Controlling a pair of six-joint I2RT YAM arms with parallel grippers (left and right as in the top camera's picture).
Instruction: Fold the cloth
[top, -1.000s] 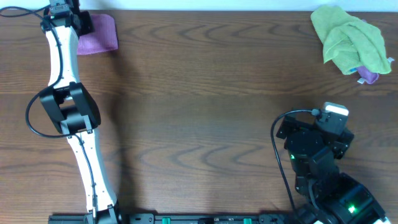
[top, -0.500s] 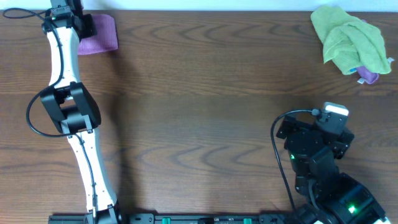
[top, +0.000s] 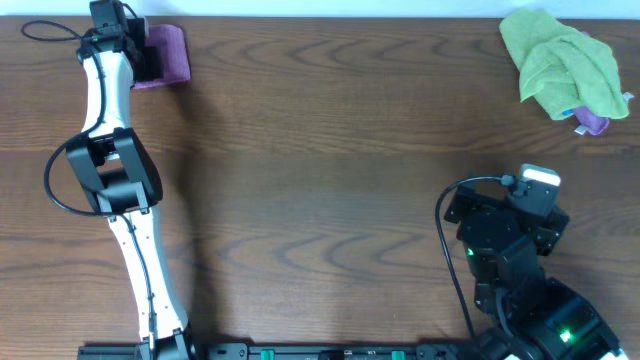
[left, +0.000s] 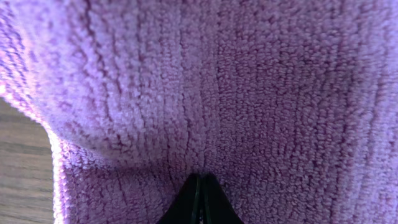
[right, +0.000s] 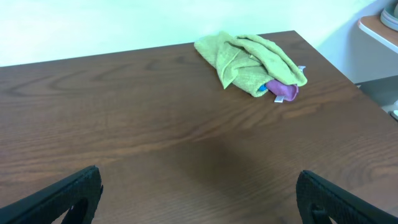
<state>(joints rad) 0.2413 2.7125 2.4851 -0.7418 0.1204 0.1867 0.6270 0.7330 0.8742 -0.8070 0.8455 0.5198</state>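
A purple cloth (top: 168, 55) lies at the table's far left corner and fills the left wrist view (left: 249, 93). My left gripper (top: 133, 45) is over its left part. Its fingers (left: 200, 190) are pressed together at a crease in the cloth, shut on it. My right gripper (right: 199, 199) is open and empty above bare table. It sits folded back at the near right in the overhead view (top: 530, 190), far from the purple cloth.
A crumpled pile of green cloth (top: 560, 65) lies at the far right corner, also in the right wrist view (right: 249, 59). A purple piece (right: 283, 89) and a bit of blue poke out under it. The table's far edge runs just behind both cloths.
My left arm has come down closer to the table. The purple cloth is more hidden by my left gripper and shows narrower than a second ago. The right arm has not moved.
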